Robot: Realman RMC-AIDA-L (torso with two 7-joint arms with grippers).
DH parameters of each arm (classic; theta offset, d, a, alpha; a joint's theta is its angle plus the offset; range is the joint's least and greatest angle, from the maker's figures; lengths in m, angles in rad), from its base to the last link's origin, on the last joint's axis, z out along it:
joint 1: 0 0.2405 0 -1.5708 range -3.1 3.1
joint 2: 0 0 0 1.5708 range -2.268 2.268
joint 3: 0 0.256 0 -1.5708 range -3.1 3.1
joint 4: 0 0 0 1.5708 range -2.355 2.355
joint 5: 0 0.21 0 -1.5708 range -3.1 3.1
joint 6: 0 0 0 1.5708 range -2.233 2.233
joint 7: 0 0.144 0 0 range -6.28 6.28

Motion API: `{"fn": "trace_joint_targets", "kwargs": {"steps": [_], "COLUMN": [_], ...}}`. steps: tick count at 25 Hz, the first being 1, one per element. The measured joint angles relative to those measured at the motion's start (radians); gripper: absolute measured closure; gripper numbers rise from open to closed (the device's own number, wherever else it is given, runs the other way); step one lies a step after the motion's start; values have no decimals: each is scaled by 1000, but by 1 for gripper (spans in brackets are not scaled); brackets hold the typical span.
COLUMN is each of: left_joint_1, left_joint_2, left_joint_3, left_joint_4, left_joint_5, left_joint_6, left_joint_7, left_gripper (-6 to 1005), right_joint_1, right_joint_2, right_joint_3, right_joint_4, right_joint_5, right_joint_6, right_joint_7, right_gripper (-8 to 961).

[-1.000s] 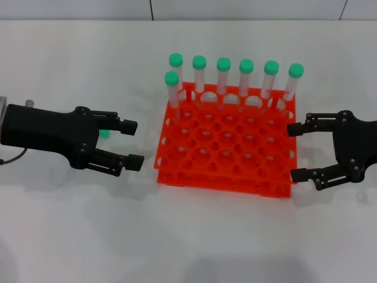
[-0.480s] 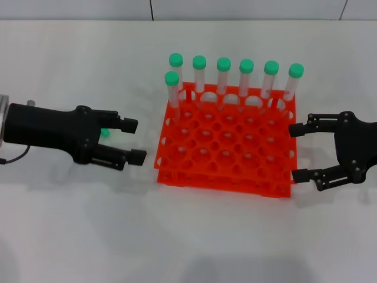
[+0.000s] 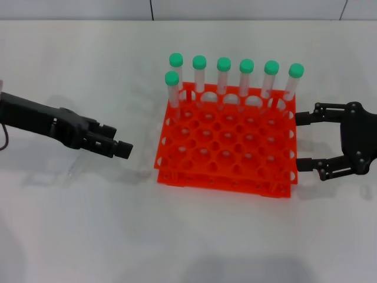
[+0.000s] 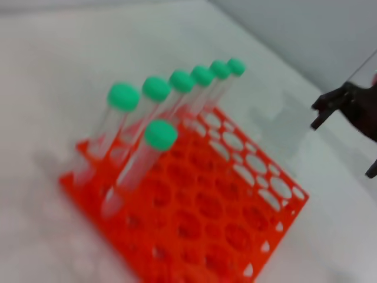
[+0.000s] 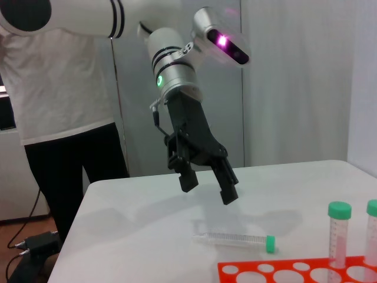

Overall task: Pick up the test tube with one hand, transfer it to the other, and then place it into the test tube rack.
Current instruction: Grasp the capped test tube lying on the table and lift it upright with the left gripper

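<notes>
Table [image 3: 194, 236], white. Test tube rack [image 3: 227, 144] at centre, seven green-capped tubes [image 3: 246, 79] upright along its 12 o'clock edge. Right gripper [image 3: 301, 141] at rack's 3 o'clock, fingers wide apart, nothing between them. Left gripper [image 5: 209, 186] at rack's 9 o'clock, fingers apart, raised over test tube [image 5: 235, 240] lying flat on table.
</notes>
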Motion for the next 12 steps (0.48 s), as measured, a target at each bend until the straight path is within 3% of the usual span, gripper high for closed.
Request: {"fn": "trace_joint_targets", "kwargs": {"steps": [6,12], "left_joint_1": [-81,-130], "left_joint_2": [24,31], "left_joint_3": [13,66], "left_joint_4": [38,71], "left_joint_5": [155,312], "left_joint_6": [24,45], "left_joint_7": [-278,-416], "left_gripper": [111,112], "right_joint_1": [-9,-11], "right_joint_2": [2,2], "right_joint_3": [0,3], "right_joint_4": [-4,-4], "right_joint_5": [0,0], "right_joint_6": [1,-4], "right_joint_7": [-16,-17], "right_gripper": [84,85]}}
